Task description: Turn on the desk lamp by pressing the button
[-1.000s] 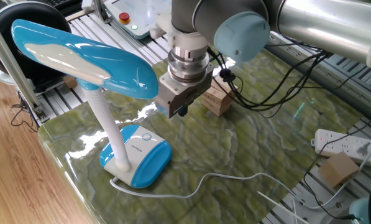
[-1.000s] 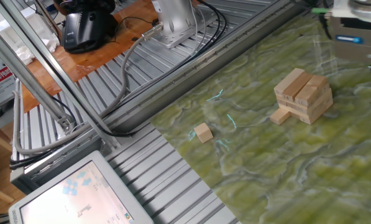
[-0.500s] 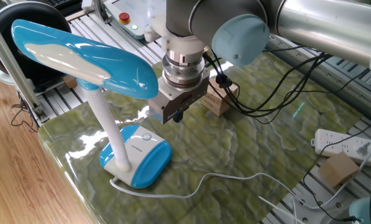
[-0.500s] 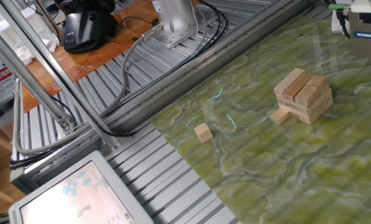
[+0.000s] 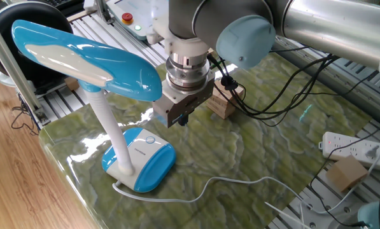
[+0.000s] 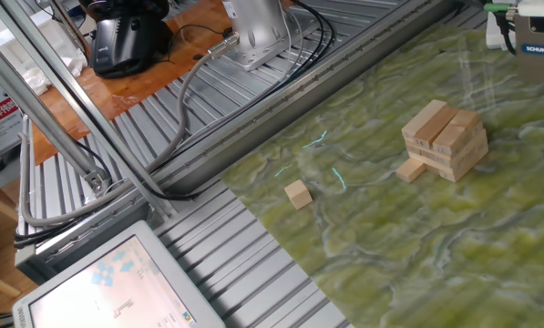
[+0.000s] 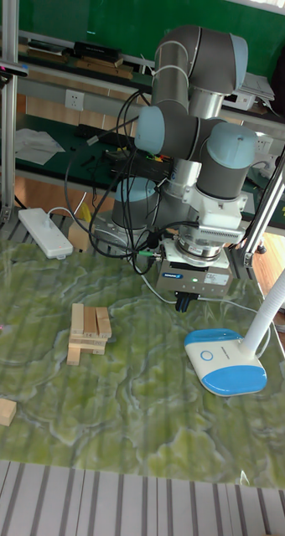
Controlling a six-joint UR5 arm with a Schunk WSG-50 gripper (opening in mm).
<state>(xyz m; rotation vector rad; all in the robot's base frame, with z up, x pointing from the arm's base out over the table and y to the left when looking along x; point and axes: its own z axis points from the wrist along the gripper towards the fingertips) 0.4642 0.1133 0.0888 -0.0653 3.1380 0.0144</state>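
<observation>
The desk lamp (image 5: 81,56) stands at the table's left corner, its blue oval head over a white neck and a blue-and-white base (image 5: 142,160). The button (image 5: 150,140) is a small ringed circle on top of the base, uncovered. My gripper (image 5: 181,119) hangs in the air above and just right of the base, touching nothing. Its dark fingertips (image 7: 183,303) show together as one tip with no gap, shut and empty. In the tall fixed view the gripper (image 7: 183,303) is up and left of the button (image 7: 207,354). The other fixed view catches only the gripper body (image 6: 536,41).
A stack of wooden blocks (image 5: 223,102) sits just behind the gripper. A small wooden cube (image 6: 298,194) lies apart. The lamp's white cord (image 5: 202,187) trails across the front. A power strip (image 5: 358,149) and cardboard box (image 5: 345,173) are right; a control box with a red button (image 5: 127,18) is behind.
The gripper shifted left toward the lamp and turned slightly between one second and half a second ago. Since then it has barely moved.
</observation>
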